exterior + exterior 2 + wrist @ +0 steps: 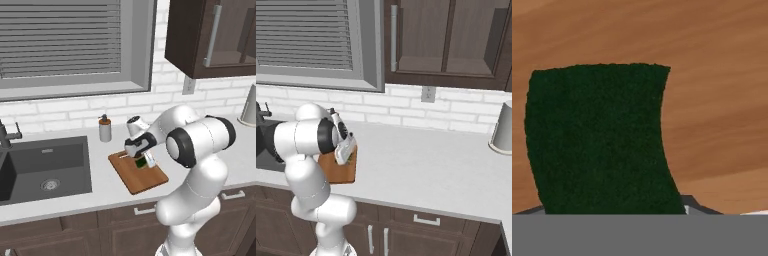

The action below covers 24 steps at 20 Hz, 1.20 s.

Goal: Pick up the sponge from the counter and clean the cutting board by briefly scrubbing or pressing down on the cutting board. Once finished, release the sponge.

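The reddish-brown cutting board [136,178] lies on the light counter [102,194] just right of the sink, and it also shows past my arm [336,172]. My gripper [144,161] points down over the board's far half, shut on the dark green sponge [141,163]. The sponge sits low against the board surface. In the hand view the sponge [597,140] covers the lower left, with the board's wood grain [722,100] all around it; my gripper shows as a grey band across the bottom. From the right, the gripper [346,152] hangs at the board's far edge.
A dark sink [45,165] with a faucet [7,135] lies left of the board. A soap dispenser [104,129] stands by the wall behind it. A grey canister [503,127] stands at the far right of the counter [421,170]. Dark upper cabinets [446,40] hang overhead.
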Tool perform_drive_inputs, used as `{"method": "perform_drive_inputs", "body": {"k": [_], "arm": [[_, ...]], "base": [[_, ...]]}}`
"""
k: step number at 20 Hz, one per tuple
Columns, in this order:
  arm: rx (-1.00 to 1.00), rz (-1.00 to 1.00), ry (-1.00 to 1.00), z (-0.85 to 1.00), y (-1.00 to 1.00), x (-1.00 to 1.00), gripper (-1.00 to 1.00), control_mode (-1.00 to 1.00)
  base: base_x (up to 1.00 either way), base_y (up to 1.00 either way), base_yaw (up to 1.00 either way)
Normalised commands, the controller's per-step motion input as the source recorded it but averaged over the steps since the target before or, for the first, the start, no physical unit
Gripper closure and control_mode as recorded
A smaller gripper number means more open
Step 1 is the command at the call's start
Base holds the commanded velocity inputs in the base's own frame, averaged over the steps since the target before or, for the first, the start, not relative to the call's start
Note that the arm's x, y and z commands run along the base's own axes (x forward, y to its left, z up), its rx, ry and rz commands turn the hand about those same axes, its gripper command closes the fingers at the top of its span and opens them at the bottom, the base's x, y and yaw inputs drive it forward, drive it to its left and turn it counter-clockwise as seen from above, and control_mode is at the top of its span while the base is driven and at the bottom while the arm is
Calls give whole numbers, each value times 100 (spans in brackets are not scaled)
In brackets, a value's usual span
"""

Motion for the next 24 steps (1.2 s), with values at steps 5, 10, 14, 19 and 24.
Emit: {"method": "perform_drive_inputs", "body": {"k": [5,10,14,19,24], "arm": [[0,0,0,0,-33,0,100,-100],[0,0,0,0,25,16,100,-100],[0,0,0,0,70,36,100,-100],[0,0,0,0,71,30,100,-100],[0,0,0,0,40,-3,100,-100]], "base": [[0,0,0],[0,0,0],[0,0,0],[0,0,0],[0,0,0]]}}
